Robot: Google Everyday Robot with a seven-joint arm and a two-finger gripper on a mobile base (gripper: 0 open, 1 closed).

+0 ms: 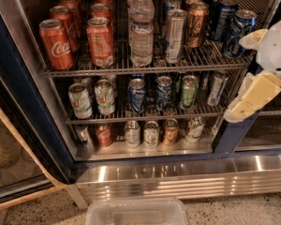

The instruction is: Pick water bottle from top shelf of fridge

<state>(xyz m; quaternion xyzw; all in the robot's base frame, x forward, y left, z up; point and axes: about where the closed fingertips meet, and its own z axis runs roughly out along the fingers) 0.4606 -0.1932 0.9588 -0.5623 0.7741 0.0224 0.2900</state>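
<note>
The water bottle [141, 27] is clear ribbed plastic with a white cap and stands upright at the front middle of the top shelf [145, 70] of the fridge [23, 102]. Red cola cans [56, 43] stand to its left and a tall silver can [174, 35] to its right. My gripper [238, 78], white with pale yellow fingers [252, 96], hangs at the right edge in front of the fridge's right post, well right of the bottle and a little below it. It is open and holds nothing.
One lower wire rack and the fridge floor hold several cans. The ribbed steel base panel [187, 177] runs along the bottom. A clear plastic bin [136, 212] sits on the floor in front. The fridge door [14, 163] stands open at left.
</note>
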